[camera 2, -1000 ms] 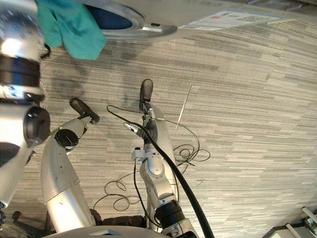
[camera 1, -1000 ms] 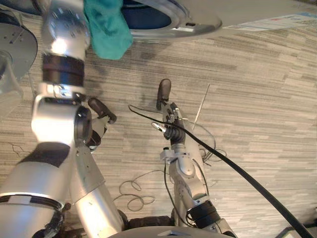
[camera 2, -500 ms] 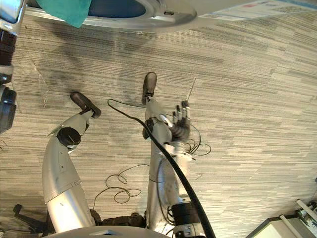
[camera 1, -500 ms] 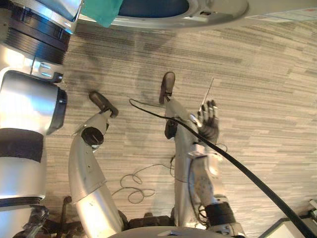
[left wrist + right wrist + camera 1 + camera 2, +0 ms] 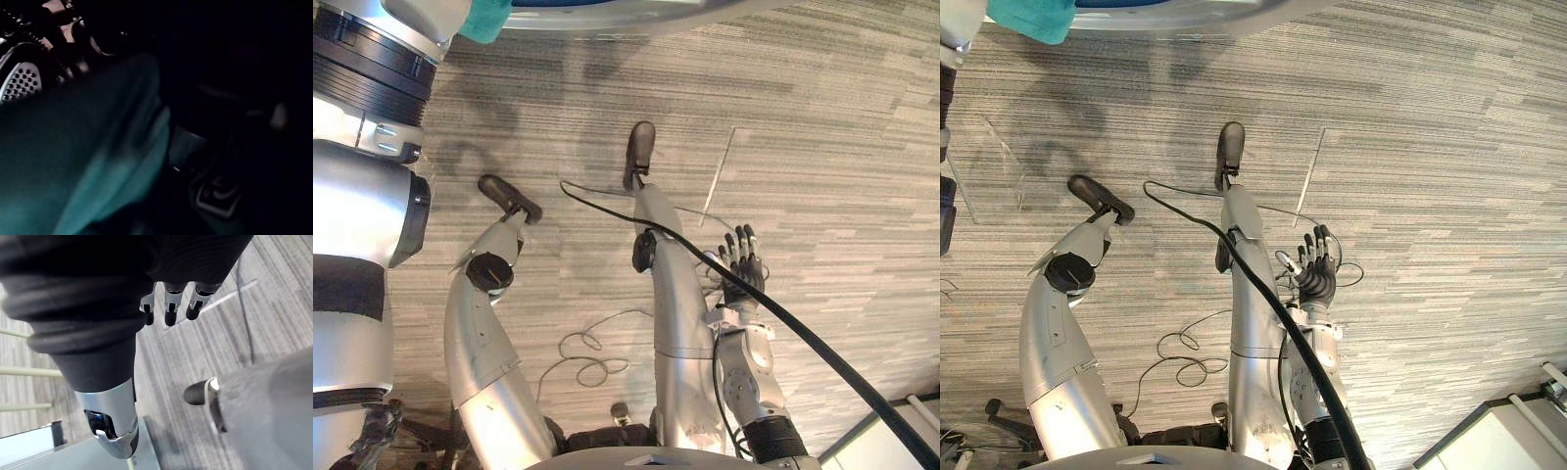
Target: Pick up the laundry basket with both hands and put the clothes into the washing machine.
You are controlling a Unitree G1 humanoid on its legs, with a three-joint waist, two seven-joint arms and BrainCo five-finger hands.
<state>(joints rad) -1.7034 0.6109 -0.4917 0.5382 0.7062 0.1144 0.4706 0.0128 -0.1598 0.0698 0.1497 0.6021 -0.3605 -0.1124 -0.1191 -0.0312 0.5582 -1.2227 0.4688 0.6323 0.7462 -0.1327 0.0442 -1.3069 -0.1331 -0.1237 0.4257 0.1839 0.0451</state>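
Right hand (image 5: pixel 741 266), with fingers (image 5: pixel 170 308) straight and spread and nothing held, is shown hanging low over the carpeted floor (image 5: pixel 822 147), well apart from the washing machine (image 5: pixel 607 10). The teal garment (image 5: pixel 484 20) is seen at the machine's door rim, beside the raised left arm (image 5: pixel 362 196). In the left wrist view it is draped in a dark interior, with the perforated drum (image 5: pixel 19 83) beside it. Whether the left hand is closed on the garment cannot be told. The step in hand is judged to be the loading of this garment into the drum. For a clean result, the cloth should be carried wholly past the rim before it is let go, since limp fabric is likely to drape over the door edge and hang outside. The arm is best drawn back along its line of entry, so that no fold is dragged out with it. The right hand is best kept low and clear of the door.
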